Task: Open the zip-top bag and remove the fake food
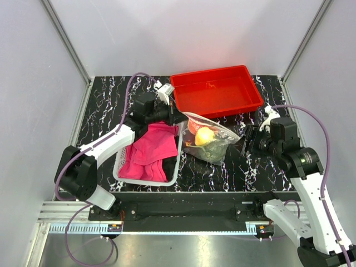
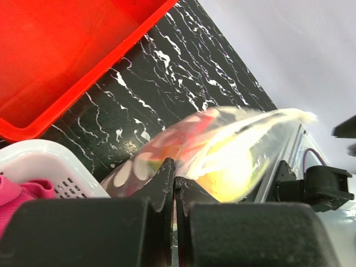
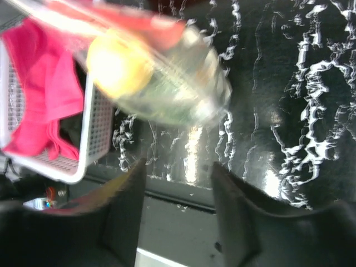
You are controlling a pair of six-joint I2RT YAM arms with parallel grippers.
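The clear zip-top bag [image 1: 214, 139] hangs over mid-table, holding the fake food: a yellow lemon [image 1: 203, 135], a red piece and green pieces. My left gripper [image 1: 179, 118] is shut on the bag's left top edge; in the left wrist view the bag [image 2: 222, 150] with pale dots runs out from between my closed fingers [image 2: 167, 175]. My right gripper [image 1: 249, 139] is open and empty, just right of the bag. In the right wrist view the bag [image 3: 167, 89] and lemon [image 3: 117, 67] sit beyond my open fingers [image 3: 125, 206].
A red tray [image 1: 217, 92] stands at the back behind the bag, also in the left wrist view [image 2: 67, 61]. A white basket [image 1: 173, 172] with pink cloth [image 1: 150, 150] sits left of the bag, close to my left arm. The table's near edge is just below.
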